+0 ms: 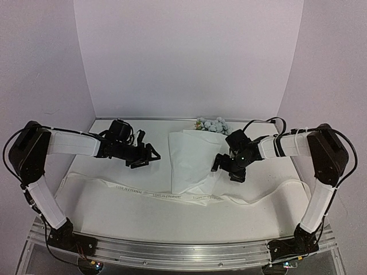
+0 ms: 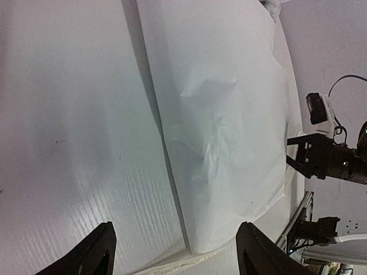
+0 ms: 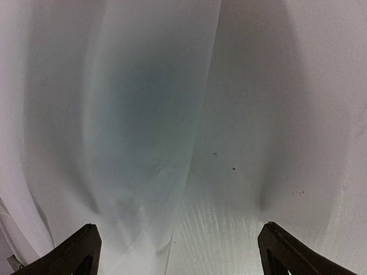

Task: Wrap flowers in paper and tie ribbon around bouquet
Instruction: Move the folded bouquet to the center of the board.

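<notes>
The white paper [image 1: 192, 160] lies folded and crinkly in the middle of the desk [image 1: 114, 215]. Small pale blue and white flowers [image 1: 211, 124] peek out at its top edge. A long thin ribbon [image 1: 143, 192] runs across the desk right at its bottom end. The left hand [image 1: 148, 158] and the right hand [image 1: 225, 168] sit on either side, fingers spread wide, holding nothing.

Free table strip [image 1: 163, 172] between left tool [image 1: 148, 158] and paper [image 1: 189, 160]; ribbon [image 1: 132, 188] (flat, table-wide) across the near side.

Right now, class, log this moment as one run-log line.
paper folded, flowers poking out; ribbon flat, untied; left gripper open, empty; right gripper open, empty
</notes>
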`<state>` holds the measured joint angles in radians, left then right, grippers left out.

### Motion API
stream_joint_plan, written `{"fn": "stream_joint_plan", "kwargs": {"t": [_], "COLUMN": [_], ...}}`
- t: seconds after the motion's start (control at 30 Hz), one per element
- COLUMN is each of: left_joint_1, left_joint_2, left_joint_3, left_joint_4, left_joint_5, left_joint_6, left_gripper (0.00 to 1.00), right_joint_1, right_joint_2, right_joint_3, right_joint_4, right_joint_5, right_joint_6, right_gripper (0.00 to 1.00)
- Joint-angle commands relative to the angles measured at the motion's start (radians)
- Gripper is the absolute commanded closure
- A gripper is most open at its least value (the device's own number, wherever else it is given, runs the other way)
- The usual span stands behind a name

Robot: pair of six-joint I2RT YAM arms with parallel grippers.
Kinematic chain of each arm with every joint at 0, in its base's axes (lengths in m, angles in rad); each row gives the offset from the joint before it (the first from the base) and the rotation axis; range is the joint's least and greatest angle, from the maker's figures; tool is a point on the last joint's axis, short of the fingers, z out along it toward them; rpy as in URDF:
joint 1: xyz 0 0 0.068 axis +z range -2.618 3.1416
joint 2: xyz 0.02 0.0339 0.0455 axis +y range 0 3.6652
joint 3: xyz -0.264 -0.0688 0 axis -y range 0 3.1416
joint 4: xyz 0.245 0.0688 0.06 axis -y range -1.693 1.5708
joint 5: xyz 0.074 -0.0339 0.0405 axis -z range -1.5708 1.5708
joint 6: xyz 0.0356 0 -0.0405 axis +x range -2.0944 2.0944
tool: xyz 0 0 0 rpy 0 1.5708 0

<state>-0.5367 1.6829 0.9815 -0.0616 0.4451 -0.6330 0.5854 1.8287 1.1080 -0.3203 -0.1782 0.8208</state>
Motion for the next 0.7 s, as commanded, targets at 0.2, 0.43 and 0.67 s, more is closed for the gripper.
{"fn": "stream_joint_plan", "kwargs": {"t": [0.2,0.43,0.67], "left_joint_1": [-0.041,-0.076,-0.115], "left_joint_2": [0.223,0.288,0.351], "left_joint_3": [0.175,0.236,0.316], "left_joint_4": [0.112,0.121,0.083], "left_joint_5": [0.121,0.145,0.155], "left_joint_6": [-0.013,-0.015,-0.001], "left_gripper": [0.39,0.46,0.53], "right_joint_1": [0.004,0.004,0.018], "right_joint_2": [-0.049,-0.231,-0.324], "right_joint_3": [-0.068,-0.236,-0.272], "right_joint_4": [0.139,0.143,0.173], "right_joint_5": [0.043,0.092,0.061], "right_joint_6": [0.069,0.052,0.021], "right_gripper": [0.02,0.02,0.02]}}
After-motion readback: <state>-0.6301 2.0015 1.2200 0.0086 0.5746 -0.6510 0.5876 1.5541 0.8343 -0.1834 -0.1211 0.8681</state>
